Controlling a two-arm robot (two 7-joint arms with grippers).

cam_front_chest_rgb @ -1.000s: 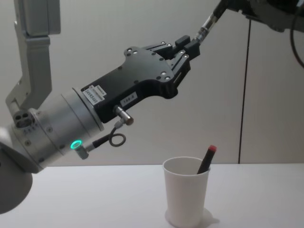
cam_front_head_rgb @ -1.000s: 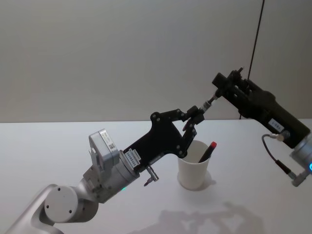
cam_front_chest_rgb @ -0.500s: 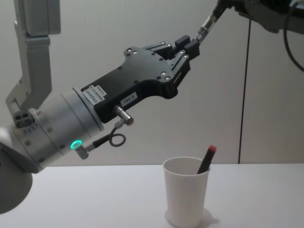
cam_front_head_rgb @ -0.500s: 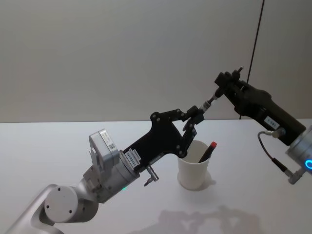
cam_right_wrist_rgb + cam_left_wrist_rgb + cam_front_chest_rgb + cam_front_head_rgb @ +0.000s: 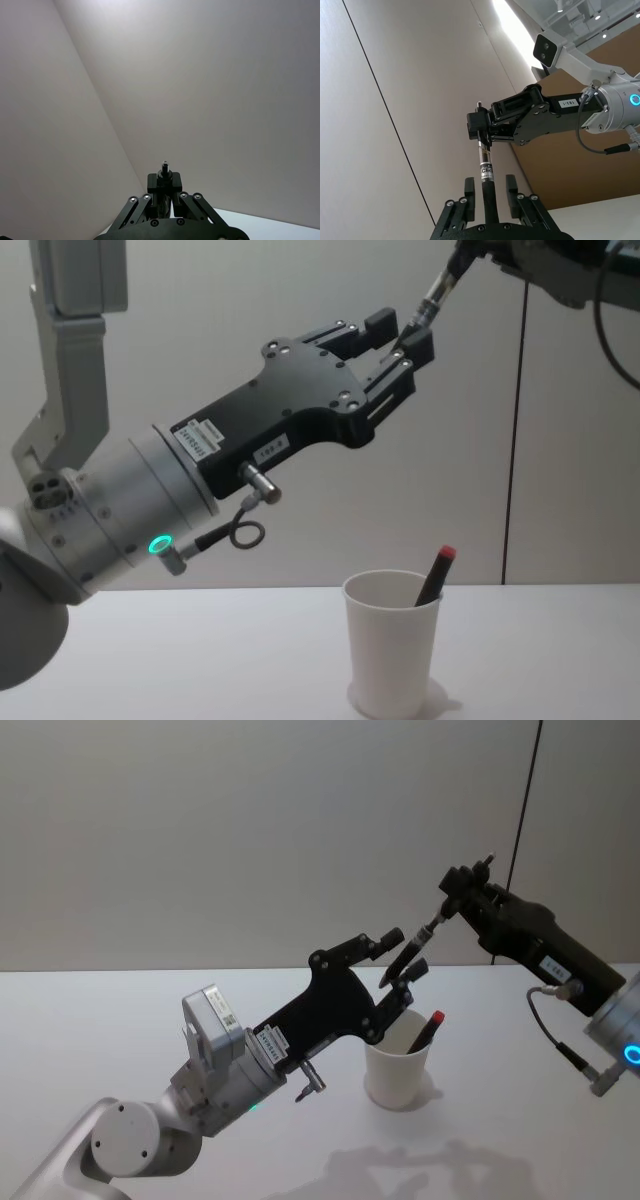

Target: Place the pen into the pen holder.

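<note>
Above the pen holder (image 5: 398, 1070) the left tool (image 5: 404, 956) gapes around a pen (image 5: 424, 933); the right tool (image 5: 452, 899) pinches its top end.

"Clic" on pen (image 5: 485, 172) barrel; "183-1" on right end effector (image 5: 481, 131) housing.

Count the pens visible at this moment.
2: a red-capped pen stands in the pen holder; a black pen is held aloft by the right gripper, between the left gripper's open fingers.

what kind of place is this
Probably a robot test room or lab: a bare white table, a plain grey wall, and a white paper cup holding a red-capped pen.
</note>
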